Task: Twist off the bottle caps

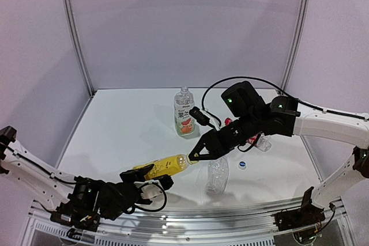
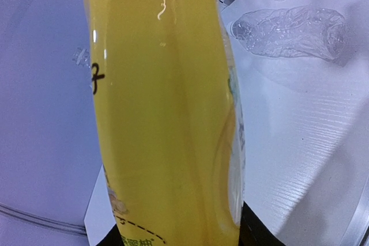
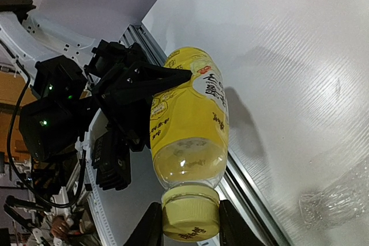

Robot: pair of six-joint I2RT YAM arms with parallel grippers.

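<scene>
We see the left gripper (image 1: 149,178) grasping the yellow bottle (image 1: 164,167) over the table's (image 1: 127,131) near edge, the right gripper (image 1: 194,156) clenched on its yellow cap (image 3: 190,214), bare tabletop left of the bottle and a clear plain bottle (image 1: 218,176) lying near its right.

Plastic cap (image 3: 190,214), glossy bottle (image 3: 190,136), matt tbl (image 3: 288,56)

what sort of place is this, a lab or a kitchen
Most likely a robot lab booth: a white table walled by plain pale panels on metal posts, with a left arm and right arm mounted at its near edge, handling a yellow bottle.
</scene>
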